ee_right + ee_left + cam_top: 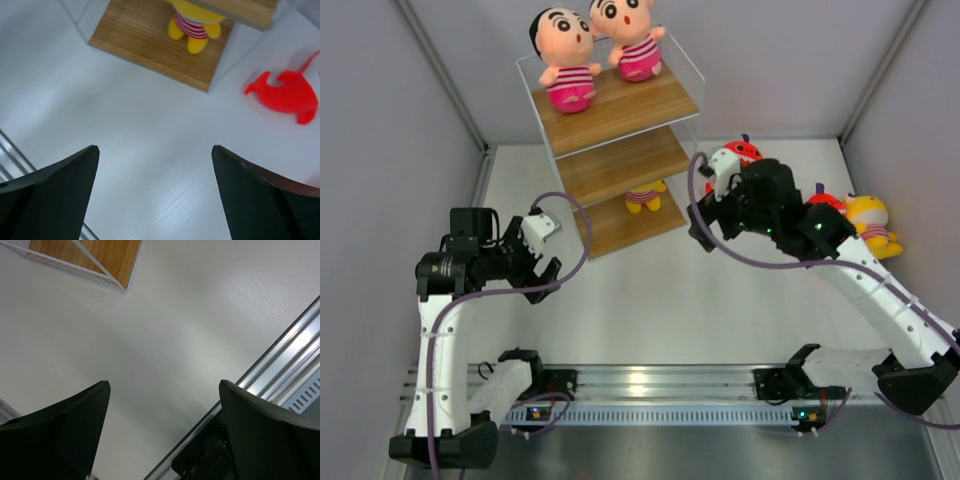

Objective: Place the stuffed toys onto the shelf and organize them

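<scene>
Top external: looks steeply down from above and behind the arm bases, faces twelve o'clock, stands far enough back to take in the whole table [670,310] and shelf [630,110].

Left wrist: sits close over the tabletop, catches a shelf corner at eleven o'clock and the base rail [280,360] at three.

Right wrist: hangs low, faces the bottom board with the yellow doll [192,25] at twelve and the red shark [287,95] at two. Shares that board and doll with the top view.

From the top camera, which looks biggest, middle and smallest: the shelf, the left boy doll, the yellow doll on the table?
1. shelf
2. left boy doll
3. yellow doll
The boy doll sits higher, nearer the camera, so the last gap is unsure.
</scene>
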Tool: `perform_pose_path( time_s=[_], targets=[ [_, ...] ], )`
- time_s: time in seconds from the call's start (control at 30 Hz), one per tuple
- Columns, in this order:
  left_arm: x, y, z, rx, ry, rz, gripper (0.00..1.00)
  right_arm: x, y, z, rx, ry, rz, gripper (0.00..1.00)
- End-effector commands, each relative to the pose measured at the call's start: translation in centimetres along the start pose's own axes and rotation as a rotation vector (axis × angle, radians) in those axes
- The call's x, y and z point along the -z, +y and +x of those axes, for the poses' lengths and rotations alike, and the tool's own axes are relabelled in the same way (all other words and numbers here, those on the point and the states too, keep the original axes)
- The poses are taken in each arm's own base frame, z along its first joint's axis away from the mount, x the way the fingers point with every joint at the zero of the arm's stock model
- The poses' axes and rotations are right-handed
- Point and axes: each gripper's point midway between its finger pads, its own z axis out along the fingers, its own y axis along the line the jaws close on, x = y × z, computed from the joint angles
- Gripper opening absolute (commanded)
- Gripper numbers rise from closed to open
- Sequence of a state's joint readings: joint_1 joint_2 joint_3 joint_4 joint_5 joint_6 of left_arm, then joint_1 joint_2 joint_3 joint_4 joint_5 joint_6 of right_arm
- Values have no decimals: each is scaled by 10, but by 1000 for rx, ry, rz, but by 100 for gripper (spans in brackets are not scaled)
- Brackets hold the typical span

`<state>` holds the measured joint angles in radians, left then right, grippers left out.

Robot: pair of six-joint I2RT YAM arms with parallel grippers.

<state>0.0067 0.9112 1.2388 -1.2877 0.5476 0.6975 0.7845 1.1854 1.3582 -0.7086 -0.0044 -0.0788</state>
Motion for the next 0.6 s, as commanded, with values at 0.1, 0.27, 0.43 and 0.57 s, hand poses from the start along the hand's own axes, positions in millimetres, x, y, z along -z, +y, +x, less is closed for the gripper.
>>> perform_pose_path(
  time_s=[0.1,0.27,0.43,0.57],
  targets=[
    [4,1,9,27,26,-48,96,39,-119,46,-334,140,235,94],
    [5,0,12,32,27,-58,96,54,-247,62,-645,-61,483,94],
    [2,5,21,31,67,-77,96,93,-380,118,-878,-77,914,91],
    [5,9,22,35,81,-104,96,116,-425,171,-988,-96,1172,90]
  ],
)
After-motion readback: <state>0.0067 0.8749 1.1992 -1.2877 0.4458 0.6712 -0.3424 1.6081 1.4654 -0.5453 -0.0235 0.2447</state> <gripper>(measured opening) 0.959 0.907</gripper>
